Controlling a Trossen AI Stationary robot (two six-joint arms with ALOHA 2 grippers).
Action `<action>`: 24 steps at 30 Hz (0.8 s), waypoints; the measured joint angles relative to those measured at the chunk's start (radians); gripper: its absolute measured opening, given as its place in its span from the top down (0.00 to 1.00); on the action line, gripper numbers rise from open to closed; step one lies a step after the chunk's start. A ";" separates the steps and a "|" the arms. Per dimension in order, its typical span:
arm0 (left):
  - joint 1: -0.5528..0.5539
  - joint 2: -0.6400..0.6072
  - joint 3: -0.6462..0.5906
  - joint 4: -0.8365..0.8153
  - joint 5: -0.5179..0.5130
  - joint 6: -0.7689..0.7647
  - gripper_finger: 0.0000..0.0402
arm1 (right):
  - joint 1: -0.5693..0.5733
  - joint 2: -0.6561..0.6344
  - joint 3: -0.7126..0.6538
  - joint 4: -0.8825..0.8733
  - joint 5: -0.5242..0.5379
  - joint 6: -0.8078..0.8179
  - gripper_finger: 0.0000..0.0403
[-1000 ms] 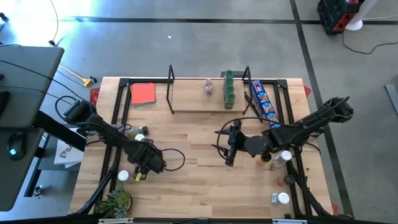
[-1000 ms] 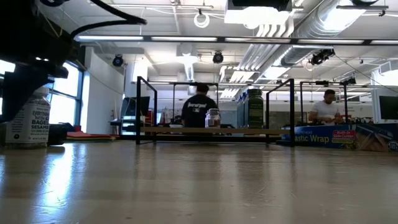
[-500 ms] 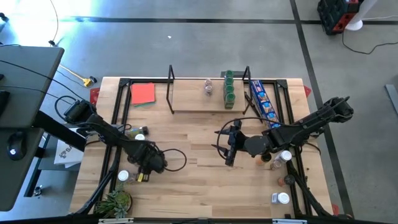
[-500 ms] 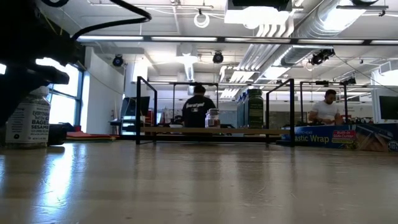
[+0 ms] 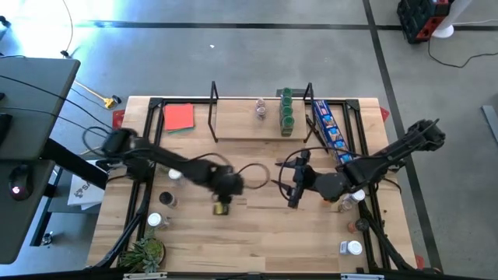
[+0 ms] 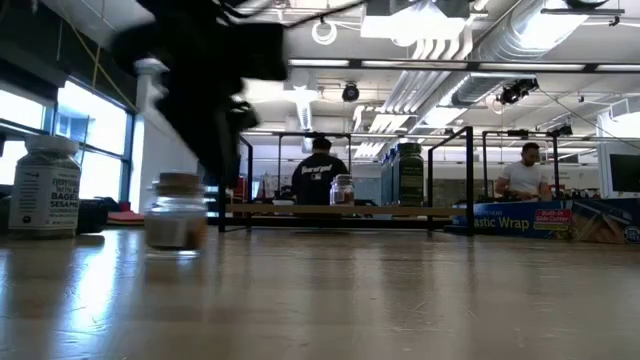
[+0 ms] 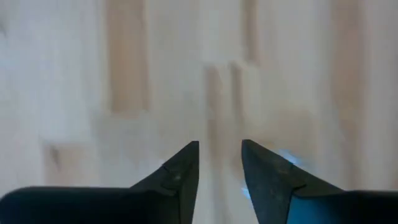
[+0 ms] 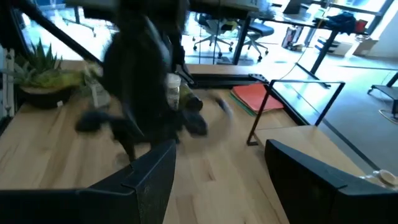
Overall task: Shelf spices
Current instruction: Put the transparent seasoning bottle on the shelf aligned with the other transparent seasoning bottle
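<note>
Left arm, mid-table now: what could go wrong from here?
1. The left hand hangs over a brown-capped jar. I can't tell if it is gripped, so it could tip or drop.
2. The right hand, open, waits close by mid-table, so the arms might clash.
3. Green-capped jars crowd the shelf's right end, and a placement there could topple them.

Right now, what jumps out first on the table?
The left arm stretched toward table centre, its left gripper over a small jar on bare wood. Facing it, the open right gripper waits. On the shelf, green-capped jars line the right end.
</note>
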 joint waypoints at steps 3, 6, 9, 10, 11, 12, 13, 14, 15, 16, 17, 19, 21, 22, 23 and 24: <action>0.058 0.119 0.123 -0.003 -0.013 0.084 0.74 | 0.013 -0.012 0.000 -0.026 0.010 0.034 0.40; 0.100 0.207 0.248 -0.003 -0.013 0.167 0.76 | 0.023 -0.013 0.000 -0.063 0.010 0.083 0.40; 0.129 0.253 0.344 -0.007 -0.014 0.255 0.75 | 0.029 -0.013 0.000 -0.105 0.011 0.143 0.40; 0.136 0.258 0.367 -0.014 -0.013 0.278 0.74 | 0.032 -0.013 0.000 -0.121 0.010 0.166 0.40; 0.143 0.258 0.386 -0.033 -0.011 0.298 0.73 | 0.033 -0.014 0.000 -0.134 0.010 0.189 0.40; 0.149 0.254 0.401 -0.060 -0.006 0.307 0.72 | 0.034 -0.014 0.000 -0.147 0.008 0.211 0.40; 0.155 0.246 0.412 -0.098 -0.002 0.312 0.71 | 0.034 -0.014 0.000 -0.159 -0.002 0.229 0.40; 0.159 0.232 0.416 -0.146 0.001 0.313 0.70 | 0.033 -0.014 0.000 -0.168 -0.021 0.244 0.40; 0.160 0.217 0.416 -0.200 0.002 0.309 0.68 | 0.033 -0.013 0.000 -0.170 -0.035 0.252 0.40; 0.158 0.202 0.416 -0.257 0.002 0.299 0.67 | 0.033 -0.007 0.000 -0.167 -0.052 0.252 0.40; 0.153 0.185 0.416 -0.320 0.002 0.281 0.66 | 0.032 -0.001 0.000 -0.160 -0.072 0.252 0.40; 0.130 0.154 0.393 -0.413 0.002 0.235 0.65 | 0.019 0.021 0.000 -0.149 -0.142 0.245 0.40; 0.095 0.112 0.332 -0.444 0.002 0.175 0.65 | -0.003 0.054 0.000 -0.126 -0.247 0.226 0.40; 0.073 0.082 0.288 -0.435 0.002 0.142 0.66 | -0.018 0.078 0.000 -0.097 -0.304 0.217 0.40; 0.053 0.055 0.242 -0.421 0.004 0.104 0.66 | -0.031 0.106 0.001 -0.062 -0.365 0.201 0.40; 0.031 0.021 0.192 -0.397 0.005 0.060 0.67 | -0.044 0.138 0.001 -0.034 -0.429 0.182 0.40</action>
